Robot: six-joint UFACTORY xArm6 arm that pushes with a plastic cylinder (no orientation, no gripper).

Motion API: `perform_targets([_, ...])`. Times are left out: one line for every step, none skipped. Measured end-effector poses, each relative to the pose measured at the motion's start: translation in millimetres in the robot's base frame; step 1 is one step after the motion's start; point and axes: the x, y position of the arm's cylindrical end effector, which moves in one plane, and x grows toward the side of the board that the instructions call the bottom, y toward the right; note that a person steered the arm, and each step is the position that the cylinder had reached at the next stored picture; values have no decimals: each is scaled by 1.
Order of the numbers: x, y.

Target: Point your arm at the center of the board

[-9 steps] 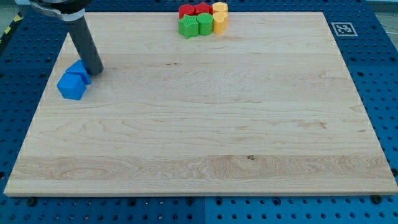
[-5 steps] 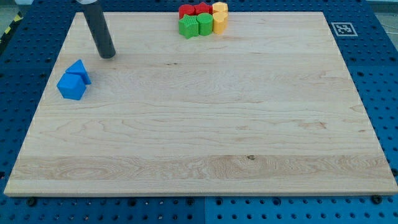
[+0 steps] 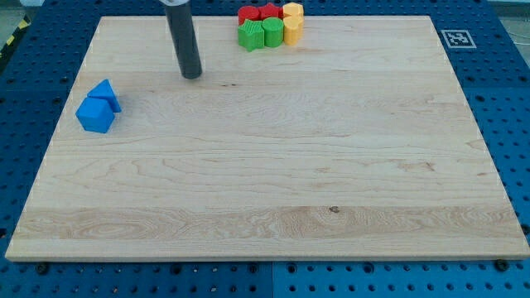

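Note:
My tip (image 3: 191, 76) rests on the wooden board (image 3: 265, 182) in its upper left part, left of and above the board's middle. It touches no block. Two blue blocks lie at the view's left: a blue cube (image 3: 94, 114) with a smaller blue block (image 3: 106, 93) just above it, well to the left of my tip. A cluster sits at the top edge, to the upper right of my tip: two red blocks (image 3: 257, 12), two green blocks (image 3: 262, 34) and two yellow blocks (image 3: 293, 22).
The board lies on a blue perforated table (image 3: 513, 99). A black-and-white marker tag (image 3: 456, 37) is at the board's top right corner.
My tip has moved away from the blue blocks, first up and then to the right along the upper part of the board. No block has moved.

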Motion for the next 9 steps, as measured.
perform_targets([0, 4])
perform_targets([13, 13])
perform_targets([38, 38])
perform_targets([41, 45])
perform_targets([41, 45])
perform_targets([41, 46])
perform_targets([41, 46])
perform_targets([41, 55])
perform_targets([41, 83])
